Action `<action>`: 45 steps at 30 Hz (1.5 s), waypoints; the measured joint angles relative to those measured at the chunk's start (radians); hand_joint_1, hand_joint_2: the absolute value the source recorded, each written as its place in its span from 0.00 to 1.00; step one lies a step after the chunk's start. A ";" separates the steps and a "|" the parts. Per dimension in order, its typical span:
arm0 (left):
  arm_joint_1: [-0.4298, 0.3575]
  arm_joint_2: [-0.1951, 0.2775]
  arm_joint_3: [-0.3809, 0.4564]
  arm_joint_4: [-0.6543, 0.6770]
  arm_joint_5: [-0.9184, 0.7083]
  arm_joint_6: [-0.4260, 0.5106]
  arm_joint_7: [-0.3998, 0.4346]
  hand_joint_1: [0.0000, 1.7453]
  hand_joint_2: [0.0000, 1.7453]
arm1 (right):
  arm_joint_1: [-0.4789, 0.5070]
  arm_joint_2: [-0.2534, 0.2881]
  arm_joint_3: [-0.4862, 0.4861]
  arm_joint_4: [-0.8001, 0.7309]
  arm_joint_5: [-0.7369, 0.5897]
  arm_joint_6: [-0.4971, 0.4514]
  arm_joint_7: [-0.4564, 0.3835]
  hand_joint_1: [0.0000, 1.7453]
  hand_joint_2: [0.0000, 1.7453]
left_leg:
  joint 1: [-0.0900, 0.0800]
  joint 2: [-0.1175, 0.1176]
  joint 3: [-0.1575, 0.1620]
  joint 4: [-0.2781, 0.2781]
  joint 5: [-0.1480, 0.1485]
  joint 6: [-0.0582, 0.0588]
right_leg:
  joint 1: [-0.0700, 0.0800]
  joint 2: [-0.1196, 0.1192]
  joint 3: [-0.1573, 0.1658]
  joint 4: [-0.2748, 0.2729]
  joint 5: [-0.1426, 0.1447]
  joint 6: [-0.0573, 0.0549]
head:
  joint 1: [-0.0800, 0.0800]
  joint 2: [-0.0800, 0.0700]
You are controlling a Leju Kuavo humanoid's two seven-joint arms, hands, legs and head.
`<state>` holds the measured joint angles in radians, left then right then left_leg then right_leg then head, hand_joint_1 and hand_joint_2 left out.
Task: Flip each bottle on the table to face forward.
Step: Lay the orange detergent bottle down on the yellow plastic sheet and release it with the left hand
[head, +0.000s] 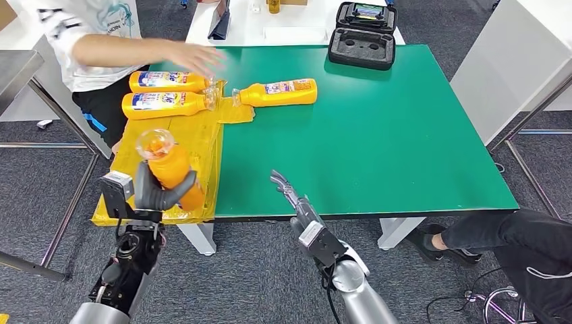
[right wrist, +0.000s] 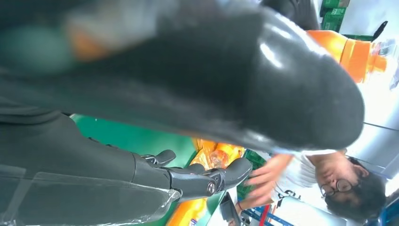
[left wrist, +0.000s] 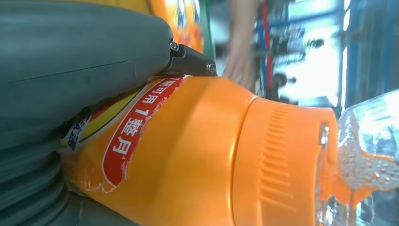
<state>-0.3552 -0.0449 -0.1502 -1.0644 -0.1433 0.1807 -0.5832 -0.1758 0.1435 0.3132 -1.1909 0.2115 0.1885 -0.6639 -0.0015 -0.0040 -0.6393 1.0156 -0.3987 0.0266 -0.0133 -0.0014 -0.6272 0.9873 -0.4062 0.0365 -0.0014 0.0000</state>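
Lower left of the head view: the left hand (head: 156, 192) grasps an orange plastic bottle with a clear cap (head: 170, 169) over the yellow-taped cardboard. Right hand (head: 287, 190) released, empty. Judged smooth, rigid, moderately heavy: best gripped mid-body.

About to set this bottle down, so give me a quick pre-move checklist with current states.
1. Left hand grips the held bottle: ok.
2. Label direction of held bottle: toward the left wrist camera.
3. Right hand free, over green table edge: ok.
4. Person's hand clear of workspace: not ok, it reaches over the lying bottles.
5. Third bottle lying apart on the green: ok.
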 joint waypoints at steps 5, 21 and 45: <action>-0.023 0.039 0.028 -0.033 -0.098 0.079 0.018 1.00 1.00 | -0.001 -0.008 0.002 -0.004 -0.020 0.011 -0.008 0.00 0.00 | 0.000 0.000 0.000 0.000 0.000 0.000 | 0.000 0.000 0.000 0.000 0.000 0.000 | 0.000 0.000; -0.287 0.263 -0.136 0.161 -0.864 0.168 0.224 1.00 1.00 | -0.048 0.004 0.015 0.037 -0.052 0.049 -0.032 0.00 0.00 | 0.001 0.000 0.000 0.000 0.001 -0.001 | 0.001 0.000 0.000 0.001 0.000 0.000 | 0.000 0.000; -0.476 0.248 -0.391 0.484 -0.991 0.091 0.328 1.00 1.00 | -0.065 -0.011 0.021 0.047 -0.023 0.027 -0.033 0.00 1.00 | 0.001 0.000 0.000 0.000 0.001 -0.001 | 0.001 0.000 0.000 0.000 0.000 0.000 | 0.000 0.000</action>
<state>-0.8315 0.2032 -0.5409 -0.5804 -1.1344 0.2713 -0.2549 -0.2404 0.1326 0.3342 -1.1440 0.1881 0.2155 -0.6970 -0.0007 -0.0038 -0.6394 1.0156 -0.3976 0.0257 -0.0128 -0.0012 -0.6275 0.9876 -0.4059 0.0365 -0.0011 0.0000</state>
